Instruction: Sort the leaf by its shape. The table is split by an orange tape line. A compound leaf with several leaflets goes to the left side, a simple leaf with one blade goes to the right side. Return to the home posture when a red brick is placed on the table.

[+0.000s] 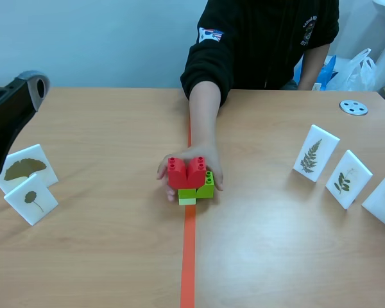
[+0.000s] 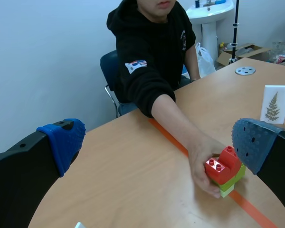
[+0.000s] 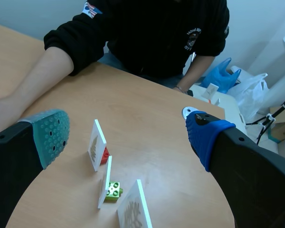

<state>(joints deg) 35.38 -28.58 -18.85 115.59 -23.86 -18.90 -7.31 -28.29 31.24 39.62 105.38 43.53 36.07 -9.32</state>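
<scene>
My left pincer point(image 2: 159, 140) and right pincer point(image 3: 128, 137) are both spread wide, gripping nothing. The red brick point(image 1: 186, 172) sits on green bricks point(image 1: 202, 188) in the middle of the desk point(image 1: 115, 256), with a person's hand point(image 1: 202, 154) wrapped round it. Two ginkgo cards point(image 1: 25, 168) stand well left of the brick and three leaf cards point(image 1: 348, 179) well right, by the desk edge. Wide stretches of desk lie between.

Brick stack point(image 1: 191, 179) on tape line point(image 1: 188, 269); hand point(image 1: 202, 153) apparently touching behind.

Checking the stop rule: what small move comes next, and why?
Probably draw the left claw and right claw, both open and empty, back toward home: a person's hand holds a red plastic brick at the orange tape line.
</scene>
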